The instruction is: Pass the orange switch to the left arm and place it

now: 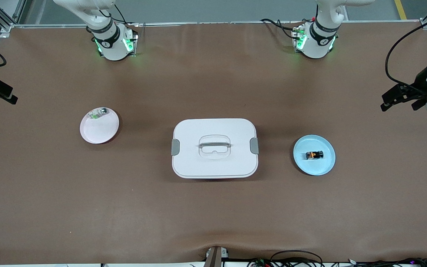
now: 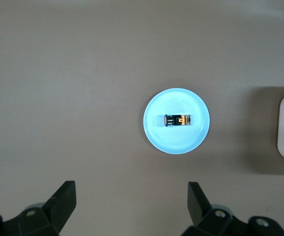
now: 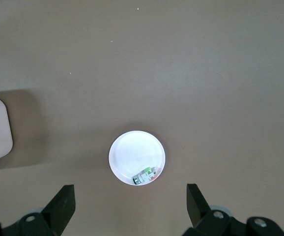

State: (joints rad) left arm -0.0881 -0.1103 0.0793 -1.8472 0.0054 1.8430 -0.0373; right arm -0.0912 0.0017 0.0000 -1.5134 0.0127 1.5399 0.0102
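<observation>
Orange switch (image 1: 314,155) lies sideways on blue plate (image 1: 324,167); cap indistinct.

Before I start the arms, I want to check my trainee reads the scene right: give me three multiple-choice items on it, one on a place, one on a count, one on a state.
1. Where does the orange switch lie?
A. On the blue plate
B. On the pink plate
C. On the box

2. How many round plates are on the table?
A. One
B. Two
C. Three

3. How do the left hand and the right hand stand?
A. Both shut on something
B. One holds the switch
C. Both open, holding nothing

Answers:
1 A: the switch lies on its side on the blue plate.
2 B: one pink and one blue plate flank the box.
3 C: each wrist view shows spread fingers with nothing between.
</observation>
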